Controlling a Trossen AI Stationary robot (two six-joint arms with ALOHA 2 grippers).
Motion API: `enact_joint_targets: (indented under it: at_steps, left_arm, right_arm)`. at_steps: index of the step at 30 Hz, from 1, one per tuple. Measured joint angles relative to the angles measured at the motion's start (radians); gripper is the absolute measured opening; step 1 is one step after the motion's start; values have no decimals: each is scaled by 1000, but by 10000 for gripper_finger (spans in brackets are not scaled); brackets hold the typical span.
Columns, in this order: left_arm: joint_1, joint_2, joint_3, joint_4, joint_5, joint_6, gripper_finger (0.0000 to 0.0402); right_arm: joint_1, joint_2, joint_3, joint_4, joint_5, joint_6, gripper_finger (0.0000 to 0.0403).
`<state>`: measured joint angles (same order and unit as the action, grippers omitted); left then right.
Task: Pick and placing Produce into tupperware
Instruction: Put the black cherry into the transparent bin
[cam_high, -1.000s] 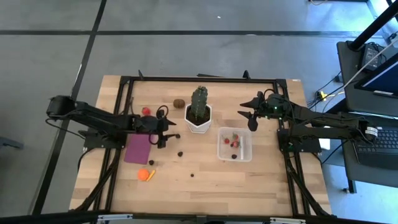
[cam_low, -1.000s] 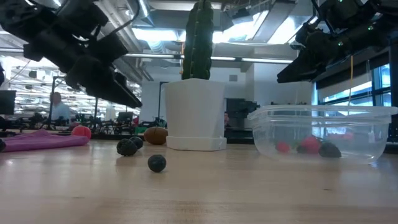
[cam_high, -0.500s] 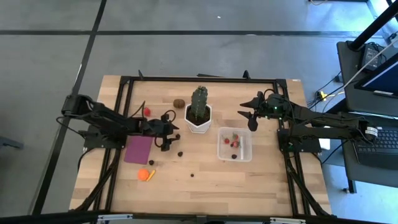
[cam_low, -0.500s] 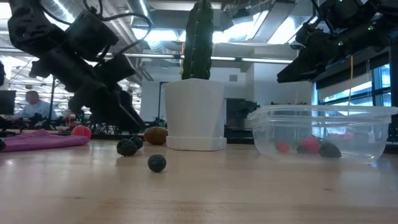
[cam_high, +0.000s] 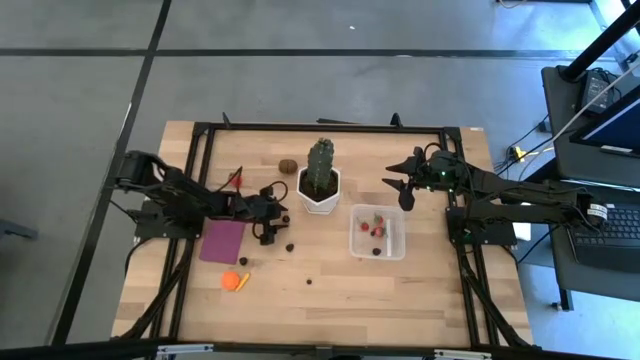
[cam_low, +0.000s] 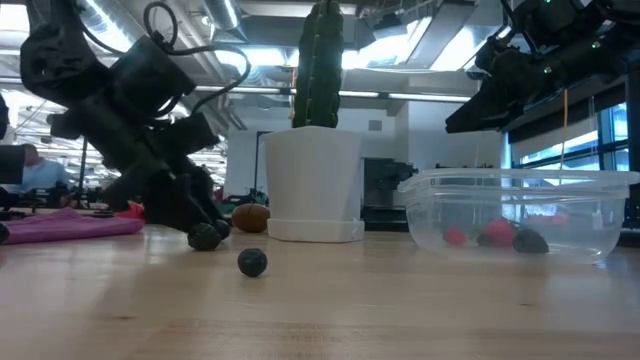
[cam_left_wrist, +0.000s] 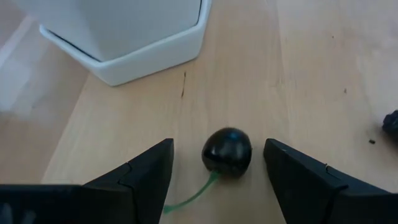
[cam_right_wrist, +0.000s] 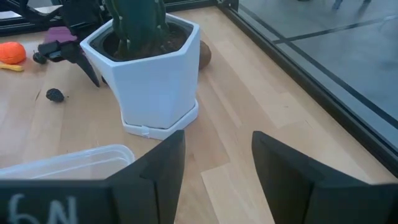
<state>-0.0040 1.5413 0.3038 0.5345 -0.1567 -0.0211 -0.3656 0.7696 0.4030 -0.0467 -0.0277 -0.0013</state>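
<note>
While the left gripper (cam_left_wrist: 217, 171) is down low with its fingers apart, the dark berry (cam_left_wrist: 227, 151) sits between them. It should close slowly so the berry can't roll away

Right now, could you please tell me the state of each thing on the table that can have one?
Left pincer: open, low at the table, fingers either side of the dark berry, not closed on it.
Right pincer: open, empty, raised beside the tupperware.
Tupperware: upright, no lid, a few produce pieces inside.
Cactus pot: upright.
Orange piece: loose on the table.
</note>
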Motion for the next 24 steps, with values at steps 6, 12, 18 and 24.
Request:
enact_joint_targets:
  at_steps: [6,12,18,24]
  left_arm:
    - [1,25,0,49,-1,1,244]
    - [1,25,0,46,-1,-4,244]
    - [1,25,0,44,-1,-7,242]
    - [0,24,2,30,3,-31,207]
  right_arm:
    - [0,0,0,0,0,0,188]
    - [0,0,0,0,0,0,188]
    - [0,0,0,0,0,0,188]
    - [0,0,0,0,0,0,188]
